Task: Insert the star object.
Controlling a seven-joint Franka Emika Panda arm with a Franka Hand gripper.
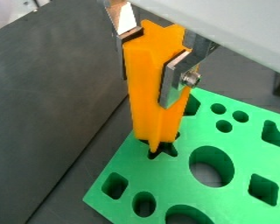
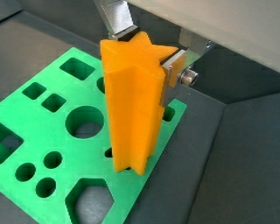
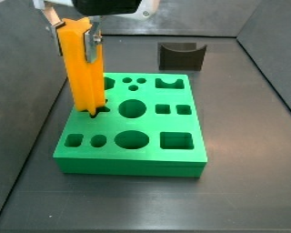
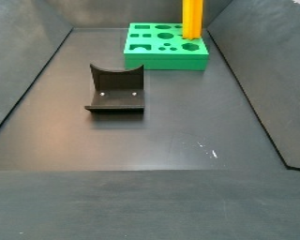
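We have the star object [image 3: 80, 68] upright over the left edge of the green block [image 3: 134, 136], its lower tip at the top of the star-shaped hole [image 1: 157, 150] near that edge, not yet in it. The end effector [image 3: 75, 29] is clamped on the bar's top end, silver fingers [image 1: 174, 77] pressed flat on opposite ridged sides in both wrist views. Our read: rigid moulded plastic, light, not fragile, smooth enough to slip or twist if grip loosens. Ridges give the pads flats to seat on, so the high hold looks right and leaves the lower length free to enter. To the right, the dark grey block [image 3: 182, 55] sits on the bench [image 4: 178, 122], well apart.
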